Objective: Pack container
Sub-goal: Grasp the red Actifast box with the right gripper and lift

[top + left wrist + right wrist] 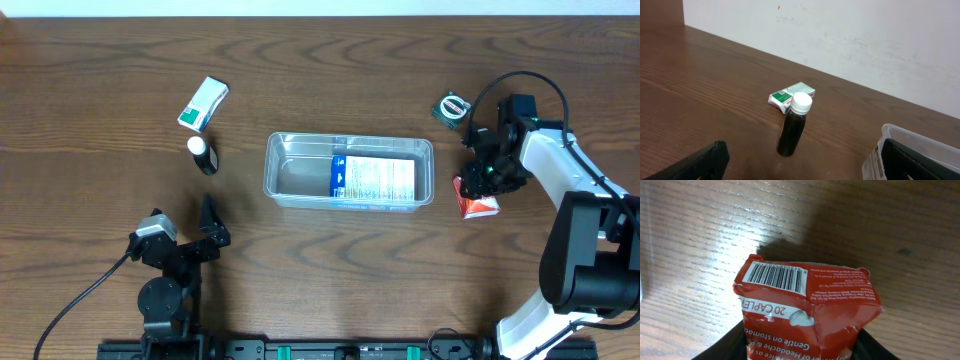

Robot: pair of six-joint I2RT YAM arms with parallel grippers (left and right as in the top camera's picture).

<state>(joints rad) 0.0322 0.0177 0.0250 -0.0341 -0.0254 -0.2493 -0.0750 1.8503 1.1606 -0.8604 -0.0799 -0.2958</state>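
The clear plastic container (350,171) sits mid-table with a blue-and-white box (372,180) inside; its corner shows in the left wrist view (900,137). My right gripper (487,176) is shut on a crumpled red caplet box (805,307), right of the container, just above the table. My left gripper (205,232) is open and empty, near the front left. A dark bottle with a white cap (203,154) (794,124) stands ahead of it. A green-and-white box (203,103) (791,96) lies behind the bottle.
A small boxy green-and-white item (453,108) lies at the back right near the right arm. A pale wall stands behind the table in the left wrist view.
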